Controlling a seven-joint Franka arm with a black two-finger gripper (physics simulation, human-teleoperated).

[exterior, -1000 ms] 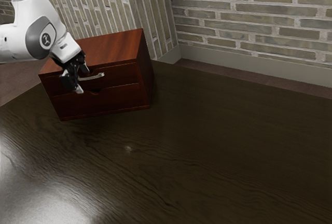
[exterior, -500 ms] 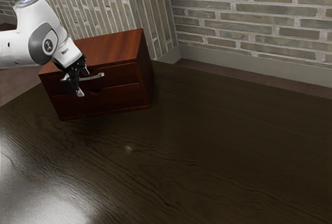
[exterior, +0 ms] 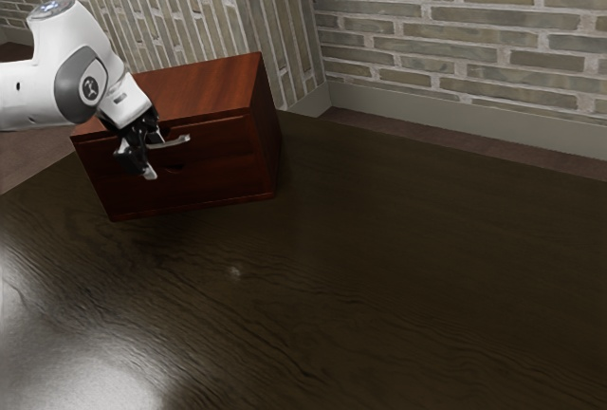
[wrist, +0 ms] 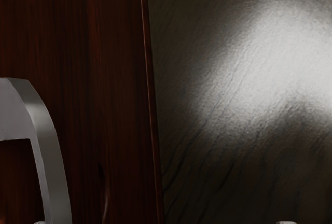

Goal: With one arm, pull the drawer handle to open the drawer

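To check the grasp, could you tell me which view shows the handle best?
The exterior view: most of the handle shows on the drawer, the gripper at one end. The wrist view catches one curved end, cropped.

Cabinet (exterior: 218, 97): smooth reddish-brown wood that carried a satin polish and fine dark grain. Drawer handle (exterior: 173, 139), beside the fingers (exterior: 133, 151): brushed grey metal, softly reflective. The fingers were matt black with pale tips; the arm (exterior: 57, 78) behind them wore a glossy white plastic shell. Bench (exterior: 379, 268) beneath the fingers: dark, strongly grained wood that shone with lacquer glare. Wall (exterior: 455, 21): rough matt brick.
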